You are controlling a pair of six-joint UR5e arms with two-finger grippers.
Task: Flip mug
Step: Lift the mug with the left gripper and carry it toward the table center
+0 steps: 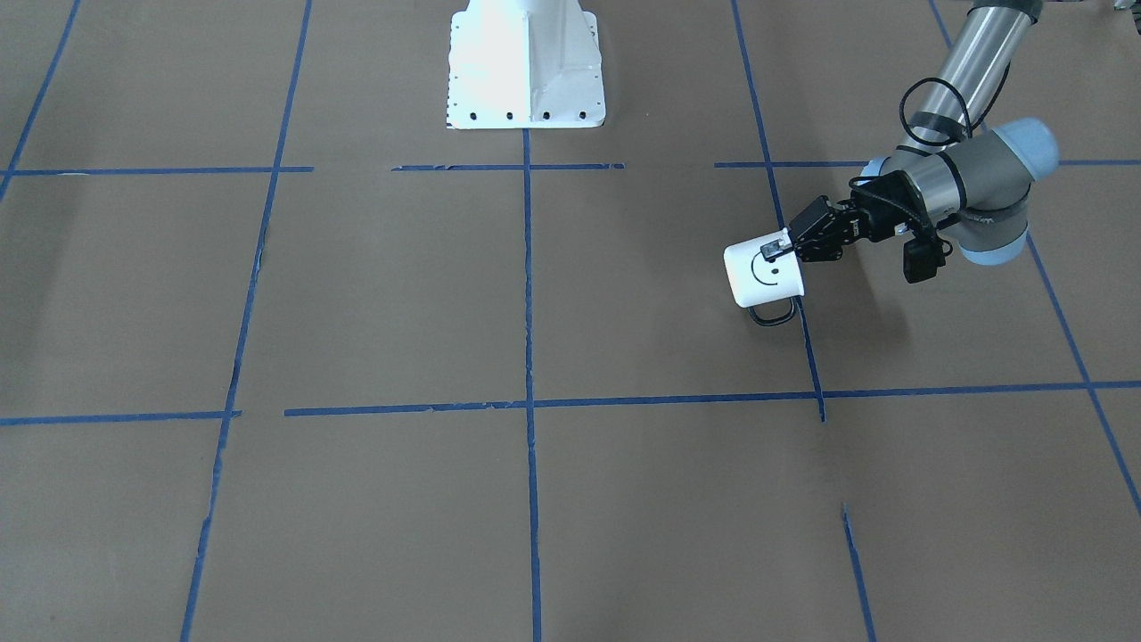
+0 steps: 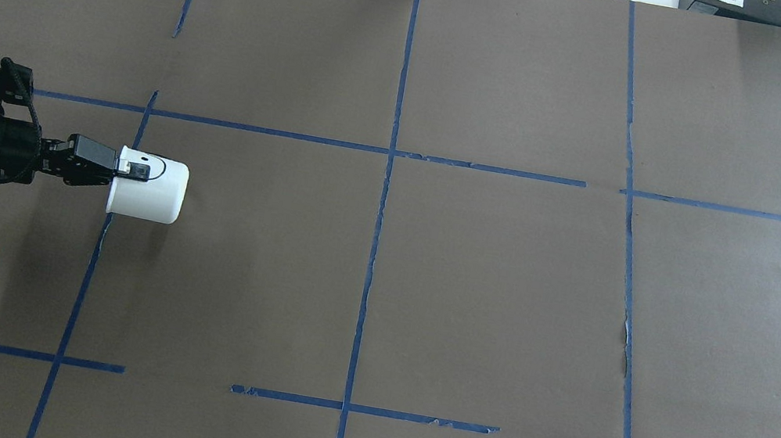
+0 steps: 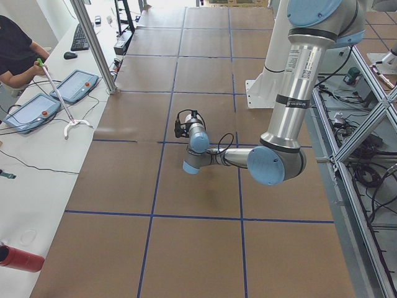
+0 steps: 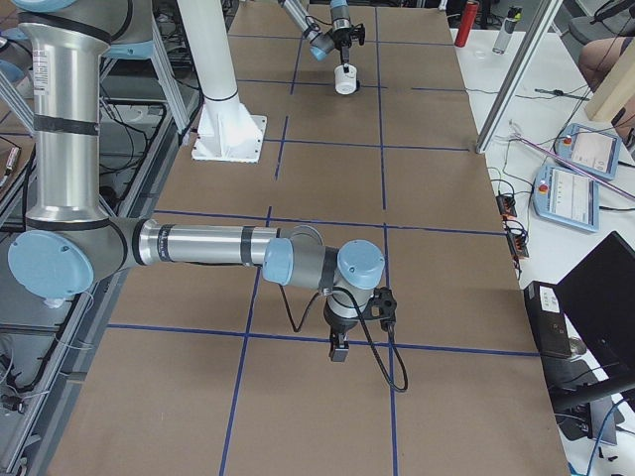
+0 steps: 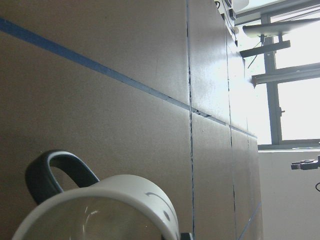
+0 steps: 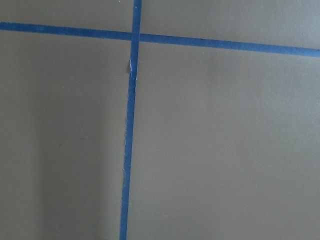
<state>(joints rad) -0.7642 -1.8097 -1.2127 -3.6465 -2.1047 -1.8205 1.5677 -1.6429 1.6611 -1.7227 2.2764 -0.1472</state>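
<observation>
The white mug (image 1: 762,272) with the black smiley face is tipped on its side, low over the brown table, its black handle (image 1: 772,314) down toward the table top. My left gripper (image 1: 777,248) is shut on the mug's rim, one finger over the outer wall. The overhead view shows the same grip (image 2: 133,170) on the mug (image 2: 153,193), base pointing toward the table's middle. The left wrist view shows the mug's pale inside (image 5: 95,220). I cannot tell if it touches the table. My right gripper (image 4: 337,347) shows in the exterior right view, pointing down; I cannot tell its state.
The robot's white base plate (image 1: 526,71) stands at the middle of my table edge. Blue tape lines (image 2: 380,209) divide the brown table cover. A metal post (image 3: 93,43) and control tablets (image 3: 74,87) stand on the operators' side.
</observation>
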